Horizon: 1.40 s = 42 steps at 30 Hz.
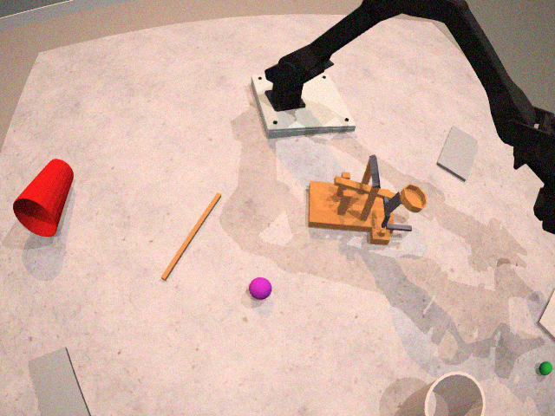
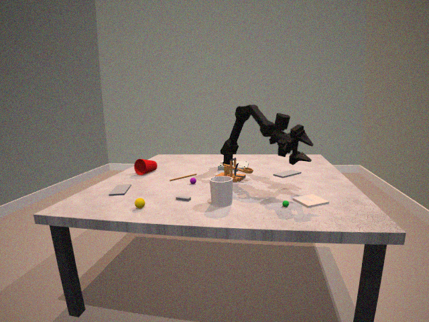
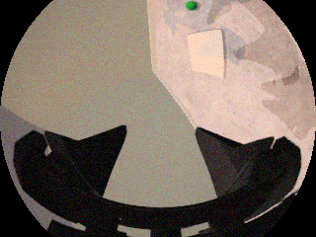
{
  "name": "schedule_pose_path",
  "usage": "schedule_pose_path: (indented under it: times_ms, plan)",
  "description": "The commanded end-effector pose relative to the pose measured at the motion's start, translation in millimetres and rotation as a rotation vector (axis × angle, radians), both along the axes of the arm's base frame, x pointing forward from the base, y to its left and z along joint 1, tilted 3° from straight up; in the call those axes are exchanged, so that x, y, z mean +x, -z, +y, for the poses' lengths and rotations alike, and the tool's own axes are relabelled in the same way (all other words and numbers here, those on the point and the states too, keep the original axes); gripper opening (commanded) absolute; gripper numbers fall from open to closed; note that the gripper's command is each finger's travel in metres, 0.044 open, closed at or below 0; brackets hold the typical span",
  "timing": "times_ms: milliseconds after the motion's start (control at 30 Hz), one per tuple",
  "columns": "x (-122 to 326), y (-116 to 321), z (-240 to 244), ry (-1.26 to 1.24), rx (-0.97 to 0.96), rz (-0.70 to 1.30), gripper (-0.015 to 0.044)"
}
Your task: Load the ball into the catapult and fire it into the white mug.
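The orange catapult (image 1: 319, 204) stands in front of the arm's base, its empty round cup (image 1: 413, 198) (image 2: 247, 170) at the right end of its arm. The white mug (image 1: 466, 396) (image 2: 220, 194) stands upright near the front; the top view cuts it off. A purple ball (image 1: 259, 288) (image 2: 192, 180), a smaller green ball (image 1: 545, 368) (image 2: 285, 203) (image 3: 191, 5) and a yellow ball (image 2: 139, 202) lie on the table. My gripper (image 2: 312, 152) (image 3: 161, 130) is open and empty, high over the right side, well away from the catapult. Its fingertips are outside the top view.
A red cup (image 1: 47, 192) (image 2: 149, 167) lies on its side at the left. A thin orange stick (image 1: 192, 235) (image 2: 183, 177) lies left of the catapult. Grey slabs (image 1: 458, 154) (image 2: 120, 190) and a cream tile (image 2: 310, 200) (image 3: 207, 54) lie flat.
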<state>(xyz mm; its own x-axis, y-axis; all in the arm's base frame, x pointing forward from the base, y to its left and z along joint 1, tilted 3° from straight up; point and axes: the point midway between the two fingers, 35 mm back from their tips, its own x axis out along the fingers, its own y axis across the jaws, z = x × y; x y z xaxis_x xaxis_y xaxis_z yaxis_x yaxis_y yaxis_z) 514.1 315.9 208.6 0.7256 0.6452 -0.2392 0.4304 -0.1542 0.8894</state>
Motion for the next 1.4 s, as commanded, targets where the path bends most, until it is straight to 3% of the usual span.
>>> schedule_pose_path:
  times_ms: [0,333,633,1033,1367]
  plan:
    - [0,0,-2,0.003,-0.003,0.004,0.0426]
    - [-7,25,-96,0.167,-0.138,0.247,0.044]
    - [-45,45,-183,0.314,-0.247,0.497,0.044]
    - [-135,61,-279,0.481,-0.353,0.854,0.044]
    - [-235,60,-331,0.585,-0.406,1.171,0.044]
